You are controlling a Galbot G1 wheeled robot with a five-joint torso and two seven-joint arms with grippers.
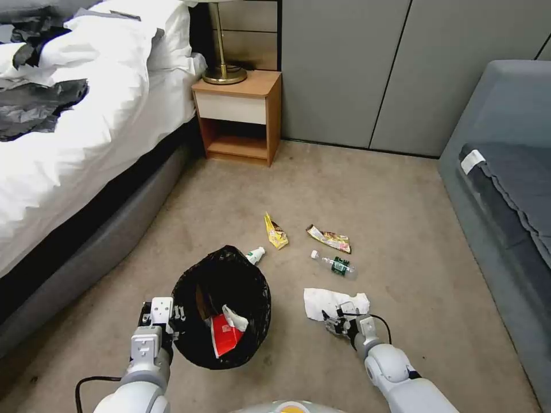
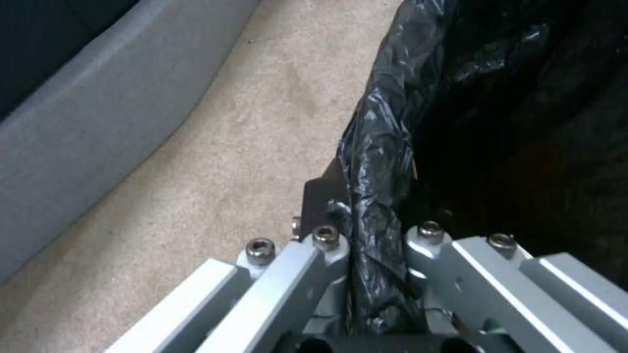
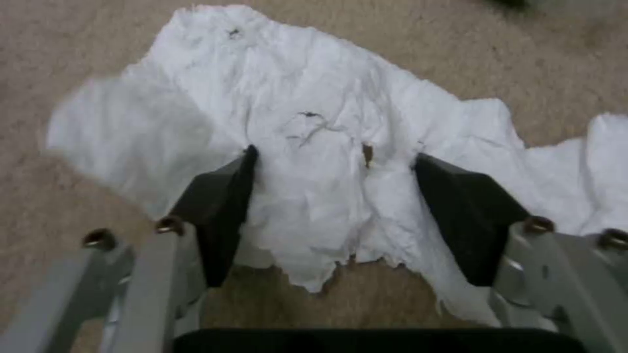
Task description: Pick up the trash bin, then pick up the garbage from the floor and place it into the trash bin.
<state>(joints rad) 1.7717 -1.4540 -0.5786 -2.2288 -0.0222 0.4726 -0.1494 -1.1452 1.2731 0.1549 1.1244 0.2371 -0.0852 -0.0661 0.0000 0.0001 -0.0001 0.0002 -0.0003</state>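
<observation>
The trash bin (image 1: 195, 287), lined with a black bag (image 2: 386, 147), hangs just above the carpet at the lower left. My left gripper (image 1: 174, 316) (image 2: 366, 225) is shut on its near rim. Inside it lies a red-and-white carton (image 1: 225, 335). A crumpled white tissue (image 1: 327, 299) (image 3: 314, 113) lies flat on the floor to the bin's right. My right gripper (image 1: 337, 320) (image 3: 335, 156) is down on the tissue, open, its black fingers (image 3: 222, 206) on either side of the middle. Farther off on the floor lie a yellow wrapper (image 1: 276, 232), a brown wrapper (image 1: 329, 238) and two small bottles (image 1: 334, 265) (image 1: 256, 255).
A bed (image 1: 86, 149) with white bedding runs along the left, its grey base (image 2: 78, 122) close to the bin. A wooden nightstand (image 1: 238, 117) with a lamp stands at the back. A grey sofa (image 1: 505, 189) lines the right side. Open carpet lies between them.
</observation>
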